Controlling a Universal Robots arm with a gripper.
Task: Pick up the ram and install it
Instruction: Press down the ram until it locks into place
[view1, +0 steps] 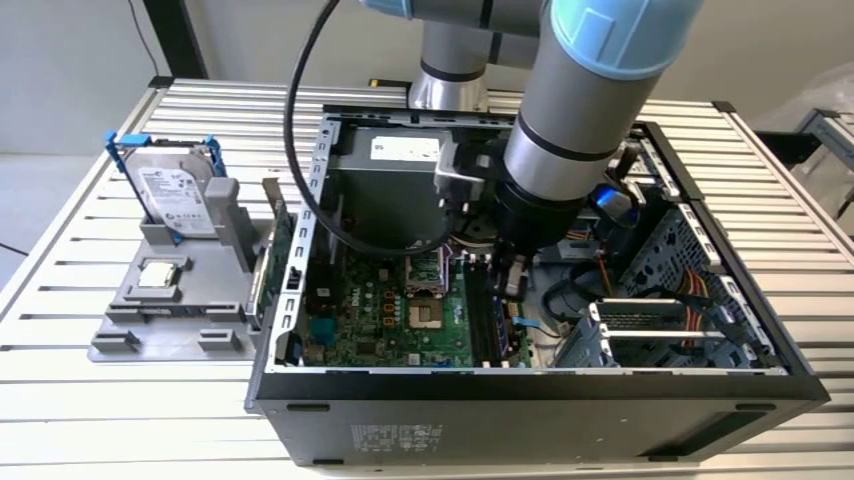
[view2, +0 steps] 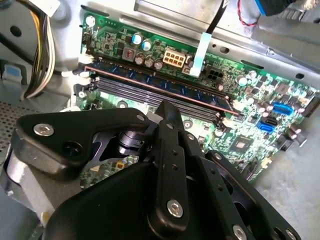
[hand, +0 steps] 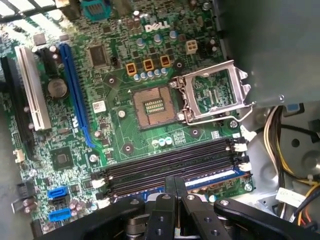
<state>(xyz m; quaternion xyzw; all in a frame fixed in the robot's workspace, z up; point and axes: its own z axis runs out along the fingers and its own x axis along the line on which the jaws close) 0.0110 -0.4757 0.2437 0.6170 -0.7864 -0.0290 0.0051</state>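
Second wrist view: the ram (view2: 160, 86) lies seated on edge in a memory slot of the motherboard (view2: 240, 125), just beyond the hand (view2: 167, 112).
Long axis: runs along the slots (hand: 170, 165), roughly parallel to the hand's closing line.
Hand state: fingers together, holding nothing.
Gap: apart from the stick or touching, I cannot tell.

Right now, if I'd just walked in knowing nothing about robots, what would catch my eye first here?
The big grey and light-blue robot arm reaching down into the open computer case on the slatted metal table. In the second wrist view, its black gripper sits just above the ram, which lies in the motherboard's memory slots. On the exterior view's left, a silver hard drive stands upright in a blue frame.
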